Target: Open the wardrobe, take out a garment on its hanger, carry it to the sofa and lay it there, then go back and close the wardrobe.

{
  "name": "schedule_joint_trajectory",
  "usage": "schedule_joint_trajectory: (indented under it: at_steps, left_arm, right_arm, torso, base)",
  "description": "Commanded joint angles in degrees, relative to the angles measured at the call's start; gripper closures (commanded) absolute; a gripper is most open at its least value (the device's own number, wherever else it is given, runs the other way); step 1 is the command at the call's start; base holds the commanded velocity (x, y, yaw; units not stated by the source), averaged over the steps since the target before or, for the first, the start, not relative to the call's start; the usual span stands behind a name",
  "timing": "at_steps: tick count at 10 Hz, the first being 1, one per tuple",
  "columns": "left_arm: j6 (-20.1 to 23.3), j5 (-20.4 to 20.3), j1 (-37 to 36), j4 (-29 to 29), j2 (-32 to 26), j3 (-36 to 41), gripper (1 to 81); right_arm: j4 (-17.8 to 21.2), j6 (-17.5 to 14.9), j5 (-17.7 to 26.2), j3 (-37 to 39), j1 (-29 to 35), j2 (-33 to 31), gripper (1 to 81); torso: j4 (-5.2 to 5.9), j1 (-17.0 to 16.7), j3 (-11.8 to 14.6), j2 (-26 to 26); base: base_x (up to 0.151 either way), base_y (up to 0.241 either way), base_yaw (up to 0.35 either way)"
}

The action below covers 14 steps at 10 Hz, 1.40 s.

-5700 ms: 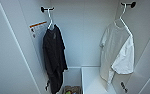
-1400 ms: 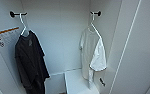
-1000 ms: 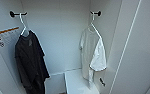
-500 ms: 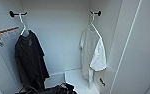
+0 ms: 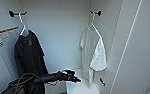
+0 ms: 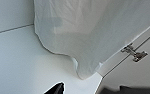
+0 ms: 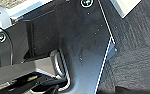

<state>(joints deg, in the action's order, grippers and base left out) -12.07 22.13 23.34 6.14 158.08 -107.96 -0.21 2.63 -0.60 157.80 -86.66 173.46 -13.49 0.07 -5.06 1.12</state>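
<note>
The wardrobe (image 5: 131, 50) stands open in front of me. The garment (image 5: 92, 50), a white T-shirt, hangs on the right side on a thin white hanger (image 5: 93, 22), which is hooked over a dark peg (image 5: 96, 12). My left gripper (image 5: 73, 76) reaches in from the lower left. It is open and empty, low and to the left of the shirt's hem, not touching it. In the left wrist view the shirt's lower edge (image 6: 91, 32) hangs close ahead, above a dark fingertip (image 6: 56, 88). The sofa is out of view.
A black T-shirt (image 5: 28, 57) hangs on its own hanger at the left, under a second peg (image 5: 16, 13). A label with orange print (image 5: 4, 37) is on the left inner wall. A white shelf (image 5: 78, 87) lies below the shirts. A door hinge (image 6: 134, 52) is by the right side.
My left arm has risen into the head view from the lower left and stretched toward the white shirt. The shirts hang as before.
</note>
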Motion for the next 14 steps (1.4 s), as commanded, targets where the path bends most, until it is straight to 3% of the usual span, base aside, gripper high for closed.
schedule_joint_trajectory:
  at_steps: [1, 3, 5, 7, 8, 11, 13, 14]
  left_arm:
    - [-0.1, 0.8, -14.8, -4.5, 0.2, 1.0, 1.0]
    - [-1.0, 0.9, -19.9, -4.7, 1.9, 0.1, 1.0]
    - [-3.0, 4.3, -24.7, -4.7, 4.8, -2.2, 1.0]
    - [-6.8, 4.0, -28.5, -4.8, 5.5, -2.5, 1.0]
    - [-8.6, 3.8, -30.3, -4.7, 5.9, -2.5, 1.0]
    - [-13.5, 3.5, -36.6, -4.8, 6.8, -2.5, 1.0]
    - [-17.2, 0.9, -39.0, -4.7, 7.1, -2.6, 1.0]
    - [-21.0, -2.2, -39.5, -4.8, 7.2, -3.5, 1.0]
  right_arm:
    - [0.6, 0.1, 3.1, 0.0, 2.3, 0.2, 1.0]
    - [0.6, 0.1, 3.1, 0.0, 2.3, 0.2, 1.0]
    - [0.6, 0.1, 3.1, 0.0, 2.3, 0.6, 1.0]
    - [0.6, 0.1, 3.1, 0.0, 2.3, 0.7, 1.0]
    - [0.6, 0.1, 3.1, 0.0, 2.3, 0.7, 1.0]
    - [0.6, 0.1, 3.2, 0.0, 2.3, 0.8, 1.0]
    - [0.6, 0.1, 3.2, 0.0, 2.3, 0.8, 1.0]
    - [0.8, 0.2, 3.2, 0.0, 2.4, 0.9, 1.0]
  torso:
    - [0.00, 0.0, 0.0, 0.0]
    - [0.00, 0.0, 0.0, 0.0]
    - [0.00, 0.0, -1.4, 0.0]
    - [0.00, 0.0, -3.0, 0.0]
    - [0.00, 0.0, -1.8, 0.0]
    - [0.00, 0.1, -2.4, -0.1]
    - [0.00, 0.1, -2.4, -0.1]
    - [0.00, 0.1, -2.4, -0.1]
  base:
    - [0.000, 0.000, 0.000]
    - [0.000, 0.000, 0.000]
    - [0.000, 0.000, 0.000]
    - [0.000, 0.000, 0.000]
    - [0.000, 0.000, 0.000]
    - [0.000, 0.000, 0.000]
    - [0.000, 0.000, 0.000]
    - [0.000, 0.000, 0.000]
